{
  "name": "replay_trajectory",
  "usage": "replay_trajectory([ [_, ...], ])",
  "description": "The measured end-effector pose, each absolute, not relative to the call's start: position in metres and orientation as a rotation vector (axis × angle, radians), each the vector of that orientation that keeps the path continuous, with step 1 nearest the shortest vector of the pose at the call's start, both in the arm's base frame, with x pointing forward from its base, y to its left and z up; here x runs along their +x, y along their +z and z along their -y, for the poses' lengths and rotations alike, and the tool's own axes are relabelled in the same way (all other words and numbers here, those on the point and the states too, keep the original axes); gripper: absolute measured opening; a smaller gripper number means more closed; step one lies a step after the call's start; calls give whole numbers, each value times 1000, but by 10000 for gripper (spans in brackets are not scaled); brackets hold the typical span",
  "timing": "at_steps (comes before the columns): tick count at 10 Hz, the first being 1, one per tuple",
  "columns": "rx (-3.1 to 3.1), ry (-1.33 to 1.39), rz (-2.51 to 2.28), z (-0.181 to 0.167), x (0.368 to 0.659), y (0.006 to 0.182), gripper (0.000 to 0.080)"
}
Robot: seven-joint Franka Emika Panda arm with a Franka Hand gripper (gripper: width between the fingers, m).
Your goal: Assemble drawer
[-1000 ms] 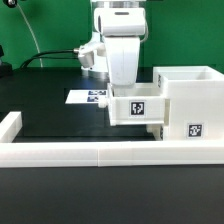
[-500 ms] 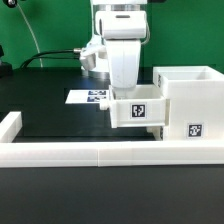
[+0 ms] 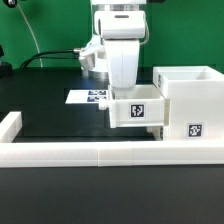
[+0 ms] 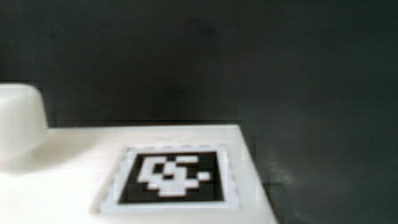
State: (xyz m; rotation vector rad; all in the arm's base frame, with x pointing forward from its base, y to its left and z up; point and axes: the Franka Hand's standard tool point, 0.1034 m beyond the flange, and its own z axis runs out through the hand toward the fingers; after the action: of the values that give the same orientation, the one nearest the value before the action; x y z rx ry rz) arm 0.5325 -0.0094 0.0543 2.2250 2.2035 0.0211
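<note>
My gripper (image 3: 133,93) reaches down from above into a small white tray (image 3: 137,112) with a square tag on its front. Its fingertips are hidden behind the tray's wall, and it appears shut on the tray. The tray is held just above the black table, its right end against the open side of the tall white housing (image 3: 190,95) at the exterior view's right. In the wrist view the tray's tagged white face (image 4: 169,175) fills the lower part of the picture, and no fingers show. The second tray sits low in the housing, just in view.
A long low white rail (image 3: 80,150) runs along the front of the black table (image 3: 50,115) and turns up at the exterior view's left end. The marker board (image 3: 88,97) lies behind the gripper. Cables hang at the back.
The tray in my gripper has hardly shifted since the earliest frame. It has barely moved in the last half second.
</note>
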Motion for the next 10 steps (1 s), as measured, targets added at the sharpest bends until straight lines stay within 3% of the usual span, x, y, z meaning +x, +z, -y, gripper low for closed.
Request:
replay_trajectory([
  [10, 2309, 39, -2106, -2, 534, 55, 44],
])
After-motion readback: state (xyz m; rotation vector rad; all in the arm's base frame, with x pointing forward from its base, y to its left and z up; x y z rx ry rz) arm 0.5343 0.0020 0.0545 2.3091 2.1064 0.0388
